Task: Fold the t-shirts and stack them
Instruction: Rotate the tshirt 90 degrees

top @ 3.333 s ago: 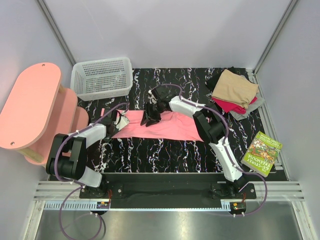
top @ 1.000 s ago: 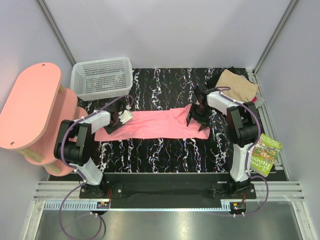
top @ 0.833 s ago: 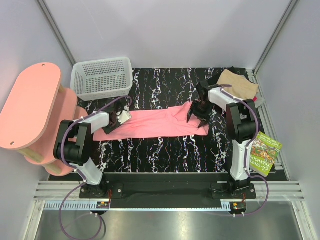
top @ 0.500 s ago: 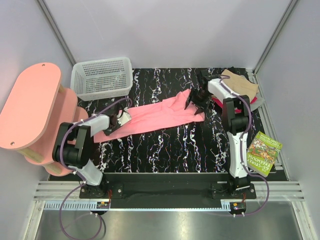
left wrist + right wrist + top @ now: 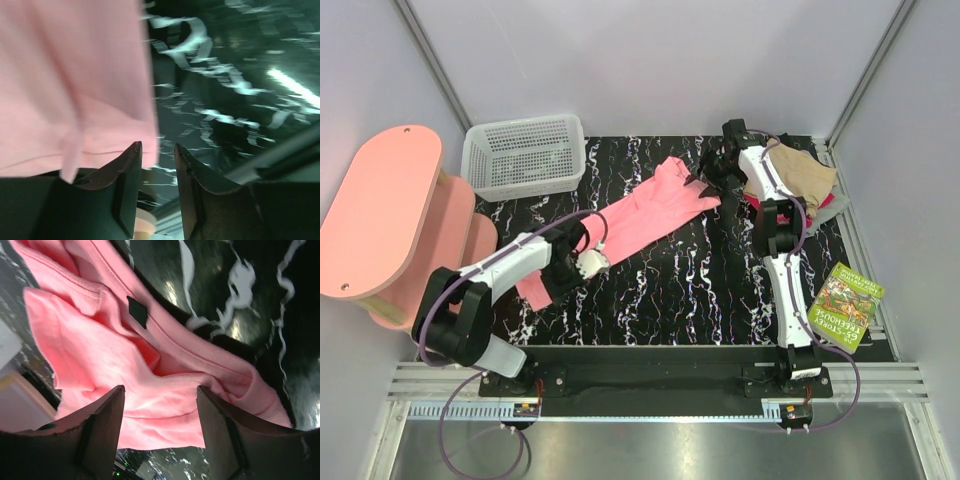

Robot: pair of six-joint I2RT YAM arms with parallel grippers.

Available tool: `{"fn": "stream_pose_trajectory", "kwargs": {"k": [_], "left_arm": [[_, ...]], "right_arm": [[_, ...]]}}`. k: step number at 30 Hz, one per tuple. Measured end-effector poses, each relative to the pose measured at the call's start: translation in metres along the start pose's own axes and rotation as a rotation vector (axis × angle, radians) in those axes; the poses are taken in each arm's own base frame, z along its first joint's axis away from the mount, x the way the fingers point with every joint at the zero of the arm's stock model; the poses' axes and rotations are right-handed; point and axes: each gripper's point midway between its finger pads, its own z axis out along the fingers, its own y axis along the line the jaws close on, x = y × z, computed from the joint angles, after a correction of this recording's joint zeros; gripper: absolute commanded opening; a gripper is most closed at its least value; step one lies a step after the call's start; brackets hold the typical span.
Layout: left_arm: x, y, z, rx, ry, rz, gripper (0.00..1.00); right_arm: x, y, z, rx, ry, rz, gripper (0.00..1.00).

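Right gripper (image 5: 160, 388) first: its fingers (image 5: 100, 435) stand wide, and the pink shirt (image 5: 640, 215) lies loose beneath and between them. That's the collar end, with the small dark neck tag (image 5: 137, 311) showing just past the tips. From above, this gripper sits well out to the right of the white basket (image 5: 525, 155), about level with the basket's front rim.

Over to the left gripper (image 5: 157, 146): jaws drawn close, with only a narrow slot between them. The shirt's edge lies against one finger and reaches partway into that slot. The wrist view is blurred, though, and I can't tell whether any cloth is actually pinched. This gripper is in front of the basket, off its right-hand corner, nearer the arm bases.

The shirt runs as a long diagonal band over the black marbled table (image 5: 700, 290). It stretches from the right gripper to a tail lying on the table in front of the basket.

Farther right of the basket, beyond the right gripper, sits the folded stack (image 5: 800, 175), tan on top. The green book (image 5: 843, 305) lies farthest from the basket, at the near right. The pink stool (image 5: 380, 210) stands just beside the basket's left.
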Motion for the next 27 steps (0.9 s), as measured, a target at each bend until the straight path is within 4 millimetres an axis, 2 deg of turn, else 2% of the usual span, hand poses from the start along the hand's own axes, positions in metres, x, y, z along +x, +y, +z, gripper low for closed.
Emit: {"fn": "stream_pose_trajectory", "kwargs": {"k": [5,8,11,14,16,18,19,21,24,27], "left_arm": [[-0.013,-0.048,0.002,0.186,0.026,0.038,0.37],[-0.028,-0.057,-0.007,0.229,-0.004,0.034,0.37],[-0.059,-0.038,-0.034,0.169,-0.109,0.014,0.37],[-0.089,0.002,-0.072,0.037,-0.270,-0.041,0.37],[-0.090,0.034,-0.091,-0.075,-0.339,-0.100,0.37],[-0.077,0.061,-0.098,-0.184,-0.348,-0.159,0.37],[-0.067,0.071,-0.095,-0.230,-0.328,-0.182,0.37],[-0.050,0.079,-0.078,-0.274,-0.273,-0.195,0.37],[-0.016,0.071,-0.032,-0.250,-0.115,-0.189,0.36],[0.003,0.067,-0.004,-0.207,-0.005,-0.178,0.36]], "right_arm": [[-0.017,0.008,0.003,-0.101,-0.004,0.001,0.70],[-0.023,0.009,0.000,-0.134,-0.010,-0.004,0.72],[-0.032,0.015,-0.001,-0.172,-0.042,-0.033,0.74],[-0.039,0.024,-0.008,-0.200,-0.069,-0.051,0.74],[-0.040,0.034,-0.021,-0.223,-0.082,-0.062,0.74],[-0.038,0.048,-0.041,-0.245,-0.100,-0.077,0.74],[-0.035,0.056,-0.053,-0.252,-0.105,-0.085,0.74],[-0.027,0.071,-0.076,-0.269,-0.121,-0.109,0.74],[-0.001,0.099,-0.107,-0.299,-0.126,-0.172,0.74],[0.025,0.123,-0.112,-0.324,-0.107,-0.228,0.73]]}}
